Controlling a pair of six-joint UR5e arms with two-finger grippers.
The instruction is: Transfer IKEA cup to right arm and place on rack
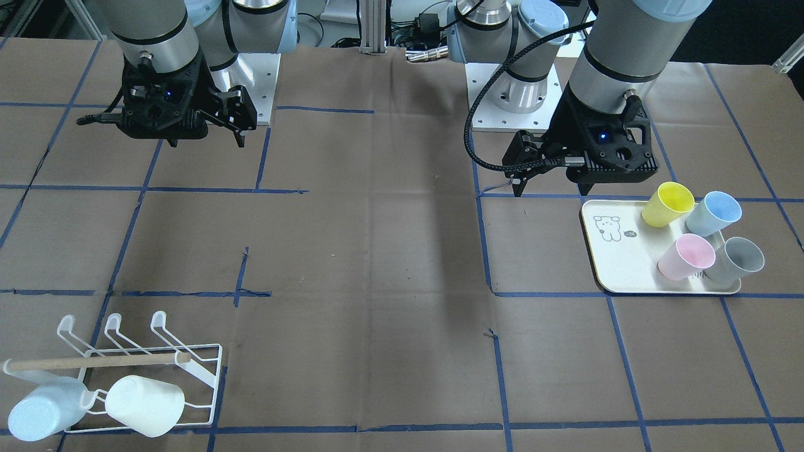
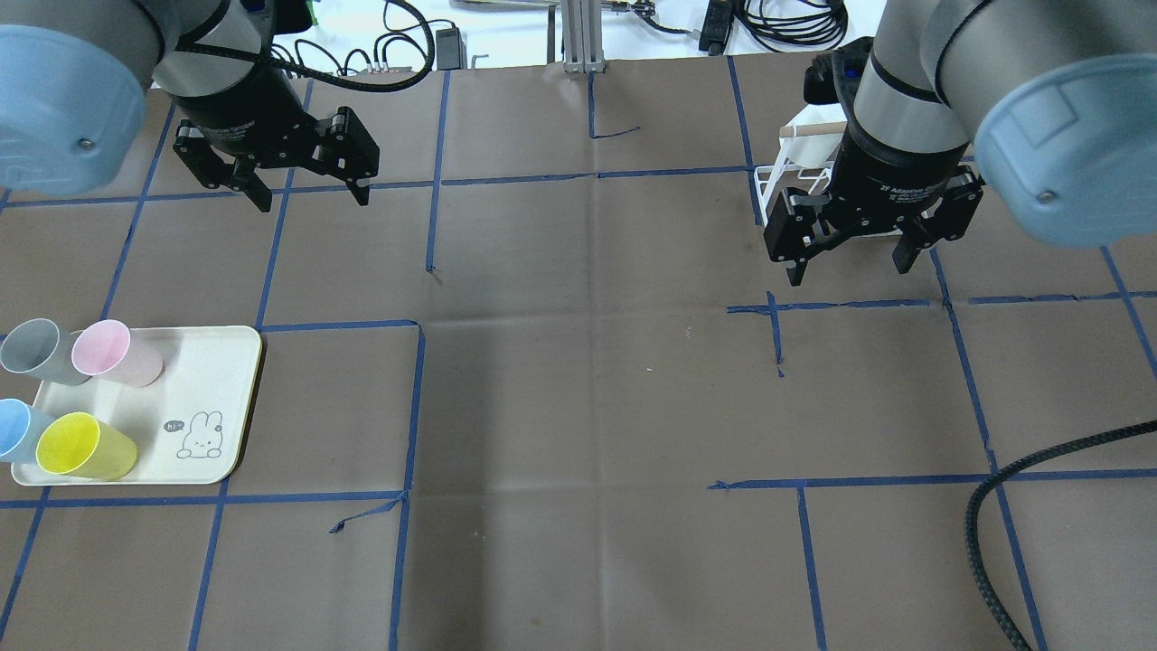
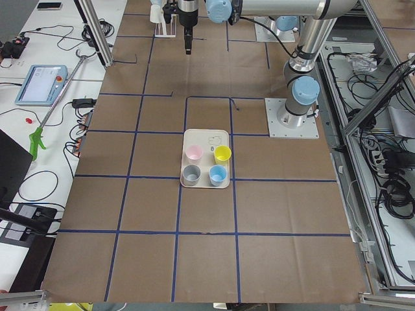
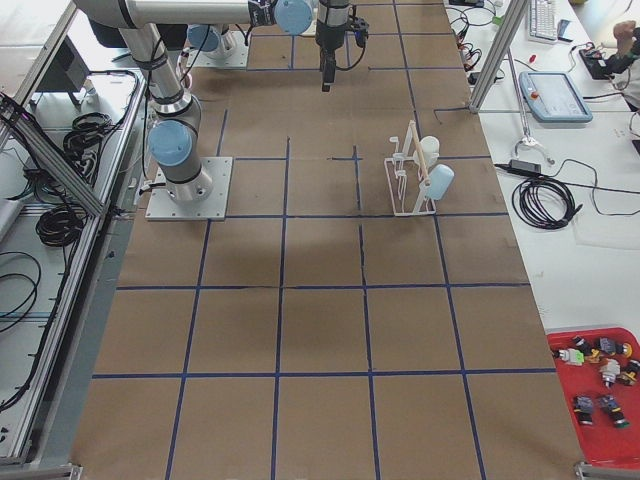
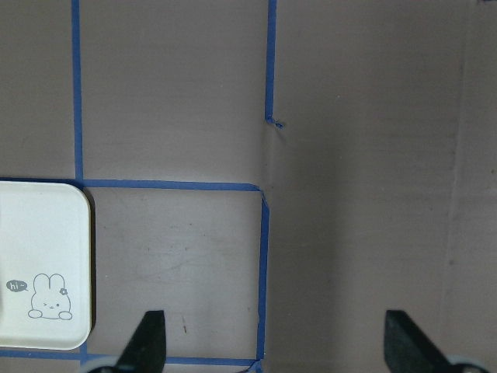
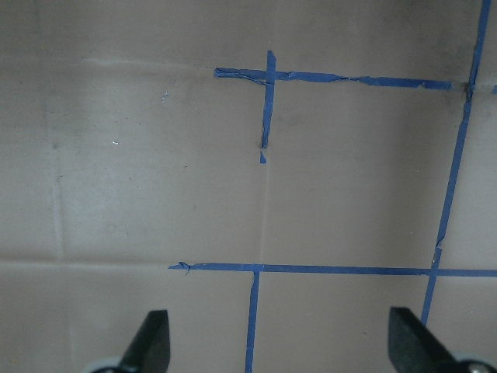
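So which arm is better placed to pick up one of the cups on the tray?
The left. The left hand, open, hangs on the side of the cream tray holding the four cups; the right hand, also open, hangs by the white wire rack, far from them.

- The right arm [image 2: 904, 117] is covering most of the rack [image 2: 764, 185] from overhead; only a white corner and the tip of the wooden rod [image 2: 795, 131] are peeking out on its left.
- The blue cup [image 2: 16, 429] is running off the left edge of that same view.
- The tray [image 5: 43, 249] is being cut by the left wrist camera's edge.
- The left gripper [image 5: 272, 342] is showing just its fingertips [image 5: 151, 338] there.
- Small bits in the red bin [image 4: 600, 445] are looking too tiny to name.
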